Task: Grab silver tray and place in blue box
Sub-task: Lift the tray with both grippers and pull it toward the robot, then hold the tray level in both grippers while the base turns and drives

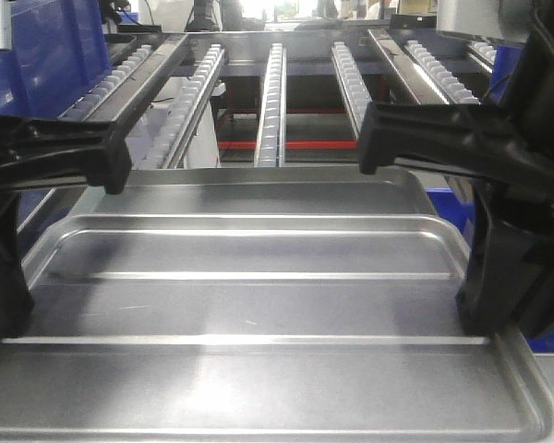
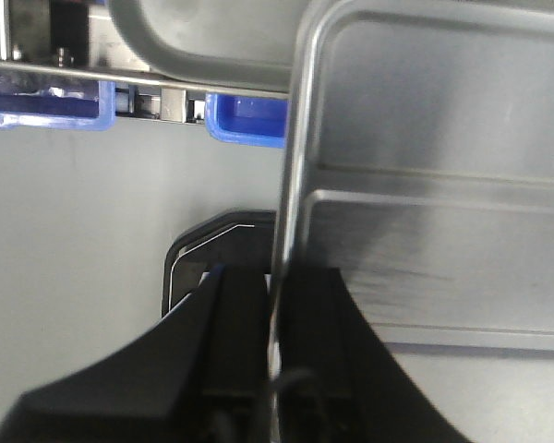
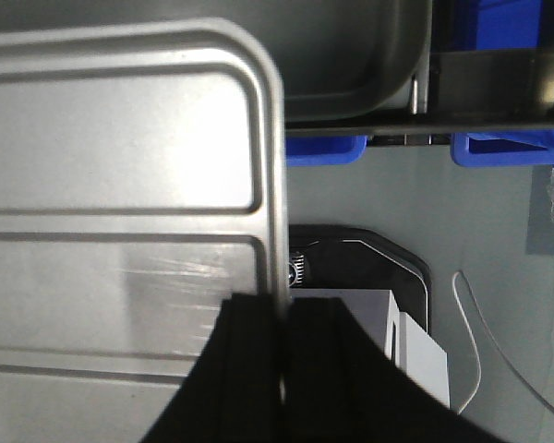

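Background: roller rack with rows of white rollers, beyond the tray.
Front, silver tray: fills the lower frame, open side up, two long ribs showing.
Front, my arms: left arm is over the tray's left rim, right arm over its right rim.
Front, blue box: ribbed blue wall at upper left, apart from the tray.
Left wrist, left fingers: clenched on the tray's rim, one finger on each side of the edge.
Left wrist, surroundings: grey surface beside and below the tray. Blue bins and a second metal pan are by a steel rail.
Right wrist, right fingers: clamped on the opposite rim, a rounded corner further along that rim.
Right wrist, tray: gripped at its edge, not in the box.
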### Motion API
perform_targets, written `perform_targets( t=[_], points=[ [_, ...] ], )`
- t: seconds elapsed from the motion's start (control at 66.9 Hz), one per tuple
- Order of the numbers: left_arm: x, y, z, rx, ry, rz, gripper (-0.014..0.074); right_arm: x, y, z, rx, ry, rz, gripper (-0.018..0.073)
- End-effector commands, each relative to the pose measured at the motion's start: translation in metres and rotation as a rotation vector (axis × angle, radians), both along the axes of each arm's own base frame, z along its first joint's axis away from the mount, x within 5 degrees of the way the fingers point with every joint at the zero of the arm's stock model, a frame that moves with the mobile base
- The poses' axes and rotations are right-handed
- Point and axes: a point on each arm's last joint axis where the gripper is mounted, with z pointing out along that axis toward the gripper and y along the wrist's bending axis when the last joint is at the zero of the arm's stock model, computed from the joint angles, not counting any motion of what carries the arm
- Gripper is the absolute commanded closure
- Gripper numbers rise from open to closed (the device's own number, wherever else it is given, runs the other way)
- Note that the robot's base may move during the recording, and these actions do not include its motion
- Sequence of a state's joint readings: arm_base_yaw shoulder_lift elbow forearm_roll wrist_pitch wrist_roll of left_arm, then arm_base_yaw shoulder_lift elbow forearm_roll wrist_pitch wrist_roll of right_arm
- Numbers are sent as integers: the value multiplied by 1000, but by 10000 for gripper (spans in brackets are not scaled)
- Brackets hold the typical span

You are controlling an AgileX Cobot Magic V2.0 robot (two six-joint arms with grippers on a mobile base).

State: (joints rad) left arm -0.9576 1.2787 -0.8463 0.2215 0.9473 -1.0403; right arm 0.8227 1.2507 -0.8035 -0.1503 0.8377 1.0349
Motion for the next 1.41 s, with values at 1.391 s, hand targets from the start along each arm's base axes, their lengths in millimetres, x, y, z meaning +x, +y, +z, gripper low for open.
perform_targets(
  t=[1.391],
  points=[
    [0, 4, 16, -9, -50, 6, 605, 3, -7, 12, -37, -67, 8, 510]
  ],
)
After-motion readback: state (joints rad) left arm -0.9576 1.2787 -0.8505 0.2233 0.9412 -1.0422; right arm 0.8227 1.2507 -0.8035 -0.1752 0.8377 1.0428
